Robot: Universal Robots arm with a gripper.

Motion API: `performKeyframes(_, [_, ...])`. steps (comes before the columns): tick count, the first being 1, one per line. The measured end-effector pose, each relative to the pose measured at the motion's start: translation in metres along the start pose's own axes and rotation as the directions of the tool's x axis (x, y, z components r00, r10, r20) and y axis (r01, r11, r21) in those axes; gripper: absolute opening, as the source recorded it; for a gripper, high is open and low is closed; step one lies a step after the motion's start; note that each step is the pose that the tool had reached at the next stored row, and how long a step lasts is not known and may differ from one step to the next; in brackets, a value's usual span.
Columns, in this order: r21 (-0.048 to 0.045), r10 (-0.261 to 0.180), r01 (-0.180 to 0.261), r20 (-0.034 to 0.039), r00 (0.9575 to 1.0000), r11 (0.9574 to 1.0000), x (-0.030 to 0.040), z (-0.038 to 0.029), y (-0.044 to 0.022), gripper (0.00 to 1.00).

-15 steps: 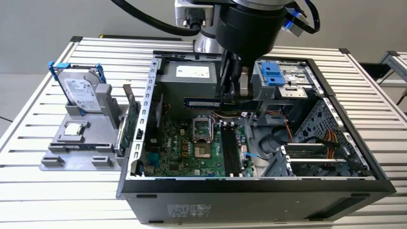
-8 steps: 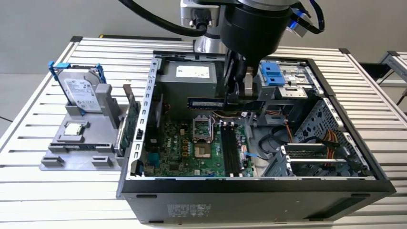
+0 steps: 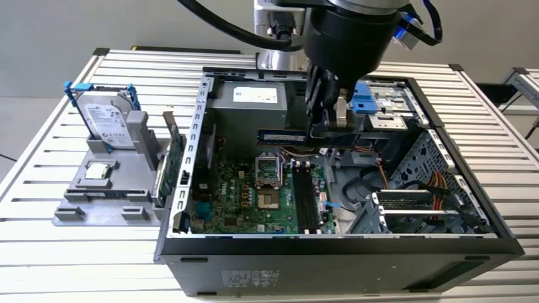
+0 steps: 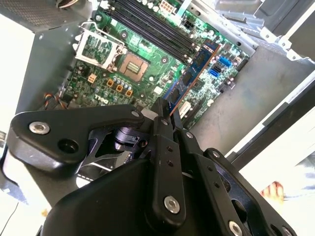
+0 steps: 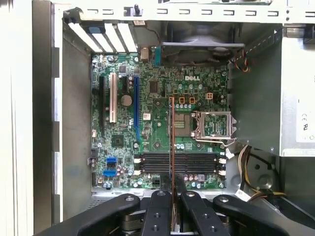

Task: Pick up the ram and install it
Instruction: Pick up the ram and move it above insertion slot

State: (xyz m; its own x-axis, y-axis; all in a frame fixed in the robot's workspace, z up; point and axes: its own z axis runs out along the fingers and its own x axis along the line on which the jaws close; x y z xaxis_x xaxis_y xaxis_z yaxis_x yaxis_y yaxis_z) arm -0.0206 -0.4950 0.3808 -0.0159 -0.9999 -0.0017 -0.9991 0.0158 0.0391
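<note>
**Ram in my gripper, lying across the slots**

In the exterior view, at 9 o'clock from me, the hard drive [image 3: 111, 123] and the CPU chip [image 3: 100, 169] sit in their holder on the surface [image 3: 76, 265], well apart from my work. Next comes the open case [image 3: 337, 252] with the motherboard [image 3: 244, 196] on its floor.

The ram [image 3: 281, 135] hangs above that board and touches nothing but me. It is level, standing on its long edge, and its free ends point to 9 and 3 o'clock. Its long axis runs 9 to 3. The memory slots [image 3: 303, 199] run roughly 12 to 6, so the stick crosses them at about a right angle. The first wrist view agrees: the ram [image 5: 172, 137] shows edge-on as 1 thin line, square across the slots [image 5: 179, 162].

My gripper [image 3: 330, 129] is closed tight on about the middle of the stick, with both ends jutting out unsupported.

I judge this to be the carry toward a slot. Doing it well calls for:

- a quarter turn, so the stick's long axis lies along 1 slot
- a level contact edge
- the notch matched to the slot's key
- an even press, since a middle grip could let either end tip or bend
</note>
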Motion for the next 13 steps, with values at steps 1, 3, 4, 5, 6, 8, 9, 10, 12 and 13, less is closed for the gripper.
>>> performKeyframes(1, [-0.0001, 0.0, 0.0, 0.0, 1.0, 1.0, 0.0, 0.0, -0.0006, 0.0])
performKeyframes(3, [-0.0002, 0.0, 0.0, 0.0, 1.0, 1.0, 0.0, -0.0001, -0.0021, 0.0])
performKeyframes(4, [-0.0002, 0.0, 0.0, 0.0, 1.0, 1.0, 0.0, -0.0001, -0.003, 0.0])
performKeyframes(5, [-0.0003, 0.0, 0.0, -0.0001, 1.0, 1.0, -0.0001, -0.0002, -0.0038, 0.0])
performKeyframes(6, [-0.0003, 0.0, 0.0, 0.0, 1.0, 1.0, -0.0001, -0.0002, -0.0042, 0.0])
performKeyframes(8, [-0.0003, 0.0, 0.0, 0.0, 1.0, 1.0, -0.0001, -0.0002, -0.0045, 0.0])
performKeyframes(9, [-0.0003, 0.0, 0.0, 0.0, 1.0, 1.0, -0.0001, -0.0002, -0.0047, 0.0])
performKeyframes(10, [-0.0003, 0.0, 0.0, 0.0, 1.0, 1.0, -0.0001, -0.0002, -0.0047, 0.0])
performKeyframes(12, [-0.0003, 0.0, 0.0, 0.0, 1.0, 1.0, -0.0001, -0.0002, -0.0047, 0.0])
performKeyframes(13, [-0.0003, 0.0, 0.0, 0.0, 1.0, 1.0, -0.0001, -0.0002, -0.0047, 0.0])
